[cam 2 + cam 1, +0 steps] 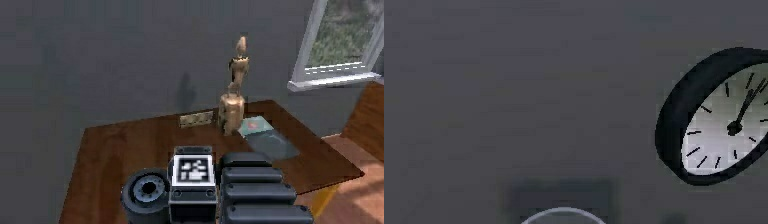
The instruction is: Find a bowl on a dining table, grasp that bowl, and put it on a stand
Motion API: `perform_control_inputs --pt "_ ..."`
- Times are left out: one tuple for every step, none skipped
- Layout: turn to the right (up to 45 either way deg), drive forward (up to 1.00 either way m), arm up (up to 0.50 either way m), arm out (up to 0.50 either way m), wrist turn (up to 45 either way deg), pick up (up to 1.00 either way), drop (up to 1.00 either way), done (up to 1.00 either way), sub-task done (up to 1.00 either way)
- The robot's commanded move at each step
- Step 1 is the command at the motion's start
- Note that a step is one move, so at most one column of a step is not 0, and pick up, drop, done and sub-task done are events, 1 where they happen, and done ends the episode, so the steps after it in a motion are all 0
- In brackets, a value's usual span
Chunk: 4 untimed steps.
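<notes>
1. Rim, pale and curved (564,212), arcs up from the forward view's 6 o'clock edge. It is a thin whitish-grey line against the grey wall (504,90). It is cut off by the edge, and I cannot tell whether it is the bowl.
2. At 3 o'clock in the same view hangs a round wall clock (719,115) with a thick black case, a white face and black hands.
3. In the arm side view a brown wooden table (120,150) spreads across the lower half, its far edge against the wall.
4. The dark arm (255,195) rises from the 6 o'clock edge. At its end sits a white marker square (193,168) with black marks. At that square's 8 o'clock is the gripper (147,195), a dark rounded body above the tabletop.
5. Its fingers cannot be made out, so I cannot tell how the jaws stand or whether they hold or touch anything.
6. At 1 o'clock from the marker a slim wooden statue (235,95) stands upright near the table's far edge.
7. A small flat tan thing (195,120) lies at 9 o'clock of the statue's base, near it.
8. A flat teal thing (258,127) lies at 4 o'clock of that base, and a dark grey mat (277,146) lies just beside it at its 5 o'clock.
9. A white-framed window (345,45) with greenery behind it fills the 2 o'clock corner.
</notes>
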Motion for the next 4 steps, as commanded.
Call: perform_control_inputs --pt "45.0 0.00 0.00 0.00 0.0 0.00 0.00 0.00 0.00" --pt "45.0 0.00 0.00 0.00 0.0 0.00 0.00 0.00 0.00" --pt "45.0 0.00 0.00 0.00 0.0 0.00 0.00 0.00 0.00" --pt "42.0 0.00 0.00 0.00 0.0 0.00 0.00 0.00 0.00"
